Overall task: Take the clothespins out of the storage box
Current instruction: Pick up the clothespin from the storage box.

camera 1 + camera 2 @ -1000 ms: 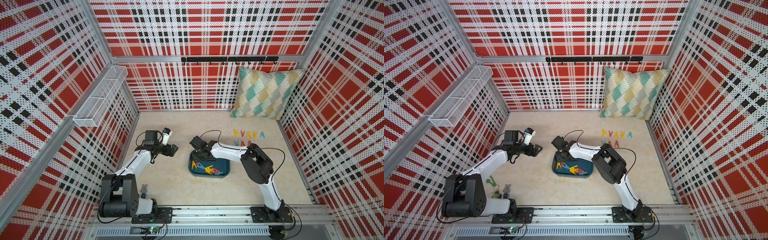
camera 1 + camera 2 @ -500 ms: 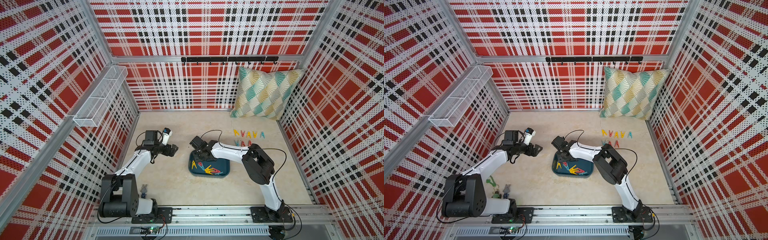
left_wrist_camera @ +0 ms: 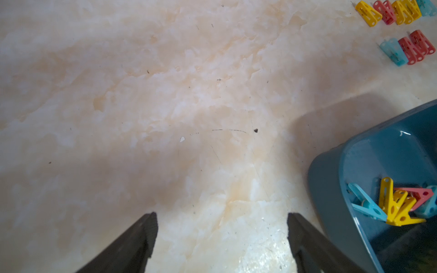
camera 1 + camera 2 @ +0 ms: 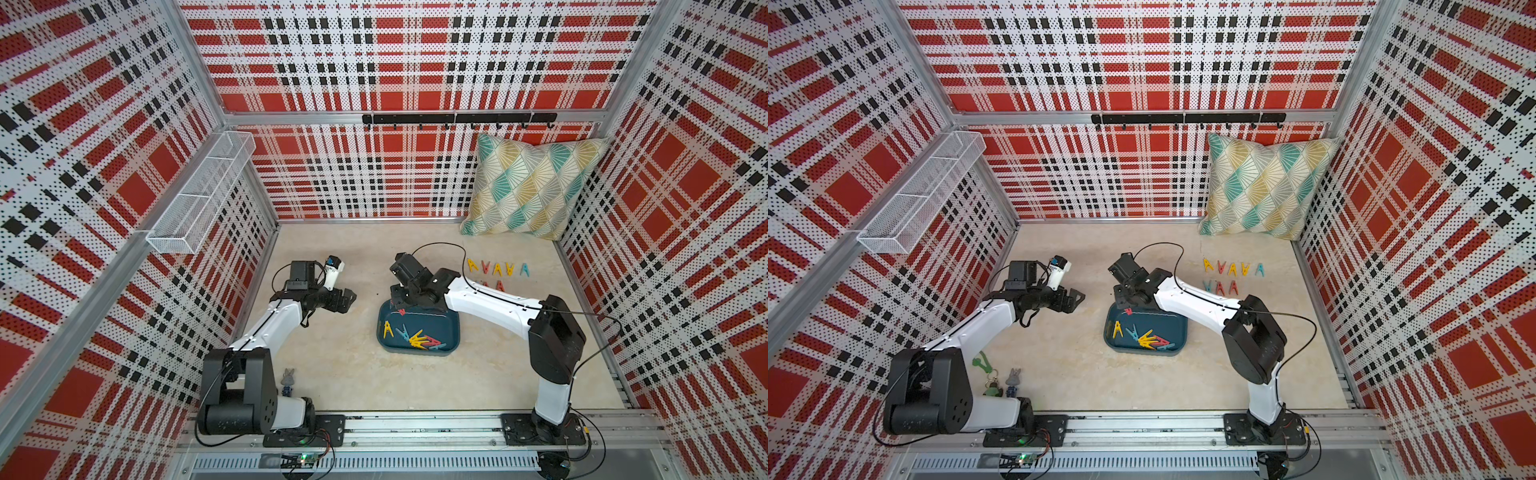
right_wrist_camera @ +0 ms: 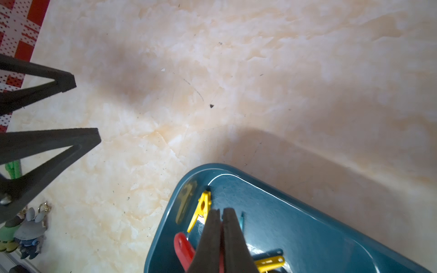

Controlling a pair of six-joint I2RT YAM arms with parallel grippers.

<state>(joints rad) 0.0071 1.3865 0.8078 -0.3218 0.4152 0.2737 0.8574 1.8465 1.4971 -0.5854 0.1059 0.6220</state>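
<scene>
floor (image 4: 374,382) bare at 6 o'clock of storage box (image 4: 440,328); right gripper (image 5: 220,210) over its 11 o'clock corner, clamped on red clothespin (image 5: 182,248); left gripper (image 3: 221,214) wide, empty.

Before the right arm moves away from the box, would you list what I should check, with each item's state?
1. Right gripper shut on red peg: ok.
2. Red peg free of the pile: ok.
3. Red peg out of the box: ok, held above it.
4. Left gripper open, clear of the box: ok.
5. Bare table beside the laid-out pegs: ok.
</scene>
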